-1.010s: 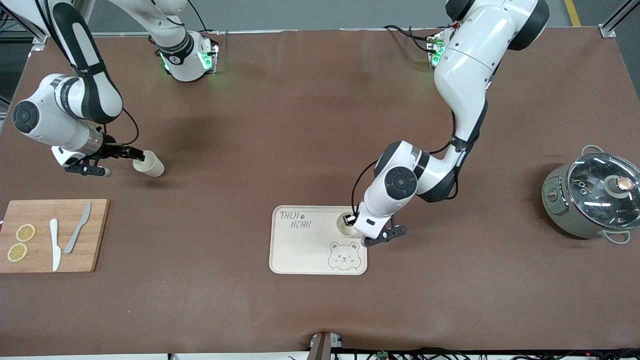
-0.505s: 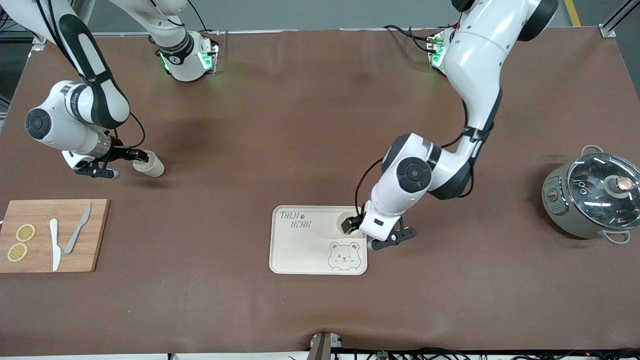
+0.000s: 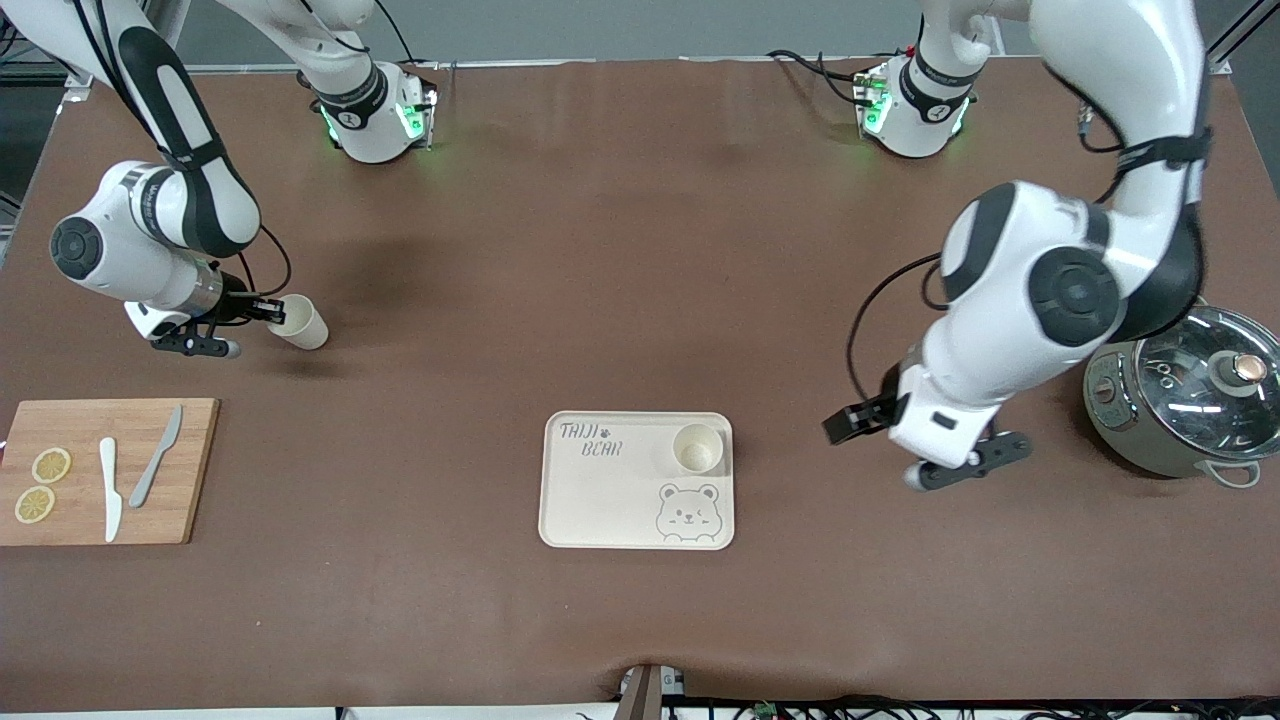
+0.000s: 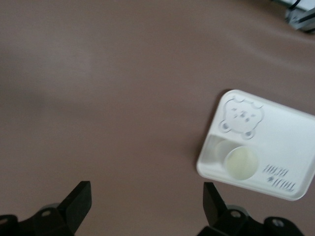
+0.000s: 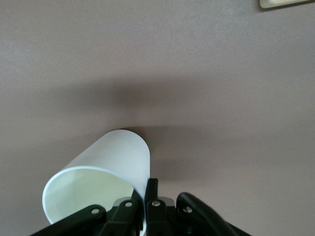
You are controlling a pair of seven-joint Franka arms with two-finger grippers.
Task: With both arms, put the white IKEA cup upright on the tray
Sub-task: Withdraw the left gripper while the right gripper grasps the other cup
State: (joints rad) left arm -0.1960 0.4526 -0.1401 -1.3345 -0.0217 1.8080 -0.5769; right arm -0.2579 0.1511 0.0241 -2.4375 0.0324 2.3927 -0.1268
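Observation:
One white cup [image 3: 697, 448] stands upright in a corner of the cream bear tray [image 3: 610, 500], free of both grippers; the left wrist view shows this cup [image 4: 241, 163] and the tray [image 4: 288, 142] too. My left gripper [image 3: 842, 424] is open and empty, up over bare table between the tray and the pot; its own view [image 4: 146, 205] shows the jaws wide apart. My right gripper [image 3: 272, 312] is shut on the rim of a second white cup [image 3: 302, 324], one finger inside it. That cup [image 5: 115, 164] stands upright on the table at the right arm's end, and the gripper [image 5: 147, 196] pinches its wall.
A wooden cutting board [image 3: 185, 470] with two lemon slices [image 3: 42, 485], a white knife [image 3: 109, 488] and a grey knife [image 3: 155, 455] lies nearer the front camera than the held cup. A grey pot with a glass lid [image 3: 1190, 395] stands at the left arm's end.
My left gripper has let go of the cup on the tray and swung up and away toward the pot. My right gripper has come down slightly and closed on its cup.

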